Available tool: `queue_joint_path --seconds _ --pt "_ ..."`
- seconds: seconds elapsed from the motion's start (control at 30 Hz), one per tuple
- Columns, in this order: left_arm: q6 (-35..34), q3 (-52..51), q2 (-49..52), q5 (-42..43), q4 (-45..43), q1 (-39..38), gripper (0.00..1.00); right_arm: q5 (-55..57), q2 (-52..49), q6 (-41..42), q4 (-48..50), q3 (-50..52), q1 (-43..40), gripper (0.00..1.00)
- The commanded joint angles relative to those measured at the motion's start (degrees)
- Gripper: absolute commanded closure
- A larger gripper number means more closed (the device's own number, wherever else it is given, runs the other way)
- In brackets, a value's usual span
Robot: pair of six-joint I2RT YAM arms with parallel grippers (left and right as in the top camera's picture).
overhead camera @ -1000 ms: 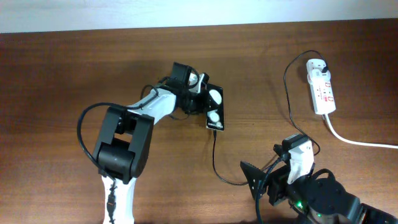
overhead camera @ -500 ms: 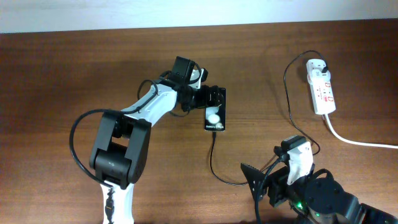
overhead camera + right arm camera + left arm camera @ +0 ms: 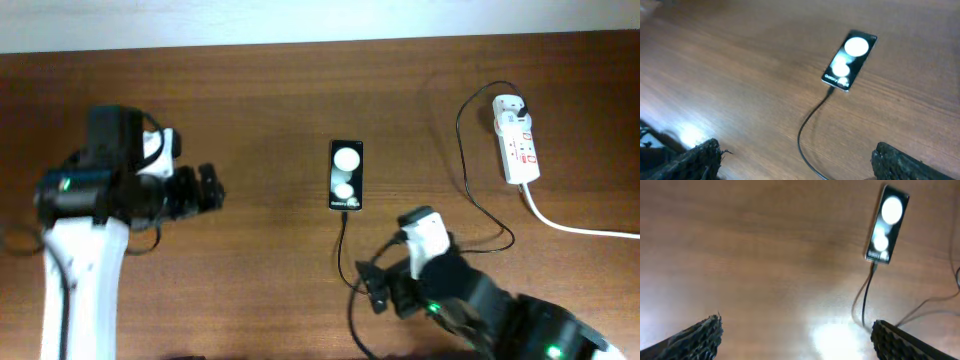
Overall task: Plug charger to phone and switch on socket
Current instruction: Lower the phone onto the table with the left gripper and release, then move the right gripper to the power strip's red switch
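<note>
The black phone (image 3: 346, 175) lies flat in the middle of the table, two white glares on its face, and shows too in the left wrist view (image 3: 886, 225) and the right wrist view (image 3: 849, 60). The thin black charger cable (image 3: 340, 250) meets its near end and loops off right to a black plug in the far end of the white socket (image 3: 517, 140). My left gripper (image 3: 210, 187) stands open well left of the phone, holding nothing (image 3: 796, 327). My right gripper (image 3: 372, 287) is open below the phone, over the cable (image 3: 807, 125), holding nothing (image 3: 796, 149).
The socket's thick white cord (image 3: 570, 228) runs off the right edge. The table's far edge meets a white wall (image 3: 320, 20) at the top. More of the charger cable (image 3: 470, 190) loops between the socket and my right arm.
My left gripper has opened, let go of the phone and drawn far back to the left. The phone now lies straight. My right arm has moved left and down, towards the cable.
</note>
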State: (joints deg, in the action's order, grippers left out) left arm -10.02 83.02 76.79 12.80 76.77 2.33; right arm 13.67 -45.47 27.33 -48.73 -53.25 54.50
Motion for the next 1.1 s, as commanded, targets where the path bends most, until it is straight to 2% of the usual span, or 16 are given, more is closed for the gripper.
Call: queue_joint_path --seconds 0.0,0.1,0.17,0.23,0.27,0.33,0.4,0.5,0.57,0.63,0.7,0.83,0.9,1.07 --pt "0.94 0.17 -13.07 -6.75 4.7 0.02 0.01 0.9 -7.89 3.15 3.23 -0.28 -0.22 0.01" --pt "0.9 0.17 -26.67 -9.62 11.02 0.02 0.01 0.83 -19.34 9.68 6.97 -0.33 -0.26 0.0" --pt "0.92 0.17 -33.22 -9.64 12.81 0.02 0.01 -3.17 -23.41 9.66 9.09 -0.35 -3.5 0.32" --pt "0.92 0.17 -38.32 -9.64 16.96 0.04 0.01 -9.29 -24.76 9.6 8.26 -0.35 -13.27 0.62" --pt "0.92 0.17 -41.18 -9.64 19.39 0.04 0.01 -10.56 -24.74 9.46 6.64 -0.35 -19.82 0.72" --pt "0.92 0.17 -44.61 -9.62 19.91 0.04 0.01 -10.51 -24.74 7.26 4.55 -0.35 -28.33 0.81" --pt "0.92 0.17 -49.37 -9.64 19.91 0.02 0.01 -10.95 -24.76 5.51 3.72 -0.35 -38.12 0.96" --pt "0.92 0.17 -54.82 -9.62 19.91 0.02 0.01 -11.61 -24.76 5.01 0.46 -2.54 -51.76 0.96" --pt "0.92 0.17 -57.29 -9.62 19.91 0.02 0.01 -11.63 -25.42 2.89 -1.57 -5.64 -57.55 0.96" --pt "0.92 0.17 -59.63 -9.62 19.91 -1.2 0.01 -11.56 -30.51 1.73 -6.21 -12.92 -64.37 0.96" --pt "0.92 0.17 -61.59 -9.62 19.91 -3.96 0.01 -11.56 -40.0 -0.46 -12.04 -23.26 -69.18 0.96" --pt "0.92 0.17 -64.81 -9.62 19.91 -4.94 0.01 -11.76 -62.16 -1.64 -20.76 -46.51 -74.86 0.96" --pt "0.92 0.17 -66.45 -9.62 19.91 -4.94 0.01 -11.76 -69.16 -1.62 -21.18 -52.87 -75.67 0.96" --pt "0.9 0.17 -72.32 -9.62 19.91 -4.92 0.01 -11.98 -75.67 -1.62 -13.92 -53.81 -75.71 0.96"
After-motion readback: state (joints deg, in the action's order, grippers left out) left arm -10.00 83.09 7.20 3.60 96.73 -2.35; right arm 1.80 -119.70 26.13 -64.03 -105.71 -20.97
